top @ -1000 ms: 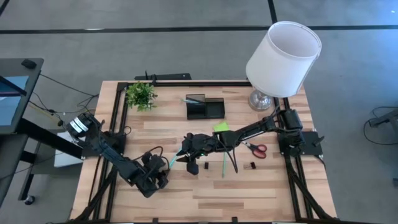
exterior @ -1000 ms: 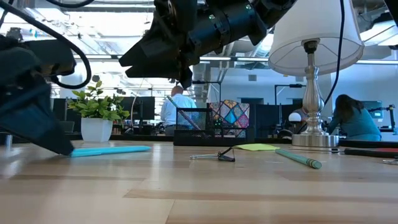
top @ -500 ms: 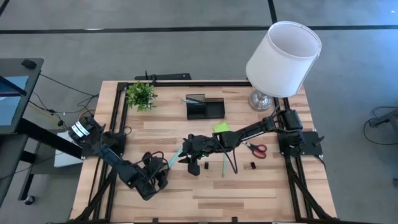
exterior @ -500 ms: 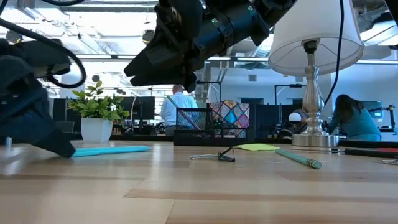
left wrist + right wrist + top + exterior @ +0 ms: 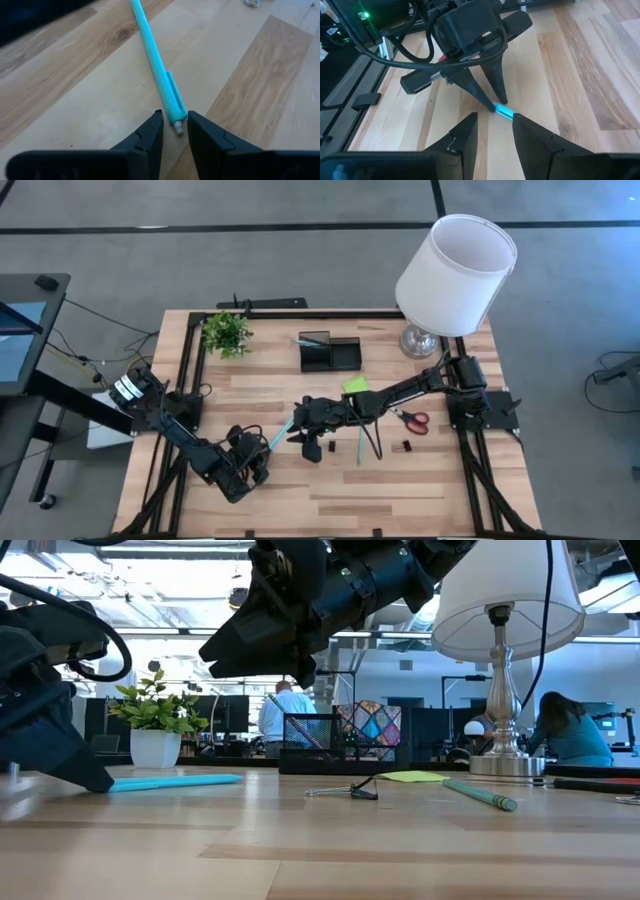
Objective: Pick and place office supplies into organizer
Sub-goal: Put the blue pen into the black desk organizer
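The left gripper (image 5: pixel 174 127) is low at the table, and its two dark fingers (image 5: pixel 150 135) stand narrow, with a small gap, around the back end of the thin teal plastic pen (image 5: pixel 157 62). The pen lies flat on the light wooden table (image 5: pixel 400 480); I cannot tell if the fingers already press it or only stand beside it. Compared with one second ago, the left arm has drawn back a little toward the front left part of the table and the gripper has settled lower at the pen's end, while the pen itself has not moved. In my judgement this means the grasp is being prepared and the pen is not yet lifted.

The right gripper (image 5: pixel 494 131) hovers above the middle of the table, its fingers parted and empty, pointing at the other end of the same pen. It has shifted only slightly.

Farther out, the small black rectangular mesh organizer (image 5: pixel 329 352) stands near the back edge, well apart from the pen, and seems to hold one thin item already. A green pen (image 5: pixel 359 445), a lime-green sticky-note pad (image 5: pixel 354 385), red-handled scissors (image 5: pixel 412 419) and a small black clip (image 5: pixel 406 446) lie on the table, so most of the task remains.
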`<state>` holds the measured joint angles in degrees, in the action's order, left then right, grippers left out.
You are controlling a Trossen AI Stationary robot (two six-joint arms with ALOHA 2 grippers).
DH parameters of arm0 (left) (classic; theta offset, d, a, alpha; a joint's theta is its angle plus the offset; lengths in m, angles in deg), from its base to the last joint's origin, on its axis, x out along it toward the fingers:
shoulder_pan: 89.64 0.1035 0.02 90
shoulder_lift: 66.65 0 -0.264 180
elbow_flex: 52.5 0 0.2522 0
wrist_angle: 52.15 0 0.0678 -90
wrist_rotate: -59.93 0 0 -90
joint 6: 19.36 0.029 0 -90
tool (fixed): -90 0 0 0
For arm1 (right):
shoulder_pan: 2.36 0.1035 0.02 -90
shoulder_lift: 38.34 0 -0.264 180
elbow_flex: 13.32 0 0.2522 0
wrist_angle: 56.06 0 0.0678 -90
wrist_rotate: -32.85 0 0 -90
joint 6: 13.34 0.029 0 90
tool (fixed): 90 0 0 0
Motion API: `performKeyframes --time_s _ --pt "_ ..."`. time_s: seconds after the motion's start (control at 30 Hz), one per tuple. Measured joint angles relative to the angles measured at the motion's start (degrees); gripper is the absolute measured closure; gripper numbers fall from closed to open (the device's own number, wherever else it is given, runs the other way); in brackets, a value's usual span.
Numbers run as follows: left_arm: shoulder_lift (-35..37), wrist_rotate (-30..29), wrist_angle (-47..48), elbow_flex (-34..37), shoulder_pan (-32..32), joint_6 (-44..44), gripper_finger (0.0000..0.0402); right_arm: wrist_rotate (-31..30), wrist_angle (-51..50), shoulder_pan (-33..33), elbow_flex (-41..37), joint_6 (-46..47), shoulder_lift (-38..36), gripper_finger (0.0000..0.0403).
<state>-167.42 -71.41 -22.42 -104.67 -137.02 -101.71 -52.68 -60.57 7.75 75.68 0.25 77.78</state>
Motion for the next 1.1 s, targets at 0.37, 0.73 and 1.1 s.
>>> performKeyframes --time_s 0.37,0.73,1.1 --pt "0.0 0.4 -0.3 0.0 -0.1 -0.2 0.0395 0.0 0.0 -0.6 0.0 -11.1 0.0 0.0287" --pt "-0.1 1.2 0.3 -2.4 -0.1 3.7 0.04 3.4 -4.1 -4.9 0.0 -29.7 0.0 0.0287" --pt "-0.1 2.1 1.4 -2.6 -0.1 3.7 0.0401 9.0 -9.6 -6.6 0.0 -37.2 0.5 0.028"
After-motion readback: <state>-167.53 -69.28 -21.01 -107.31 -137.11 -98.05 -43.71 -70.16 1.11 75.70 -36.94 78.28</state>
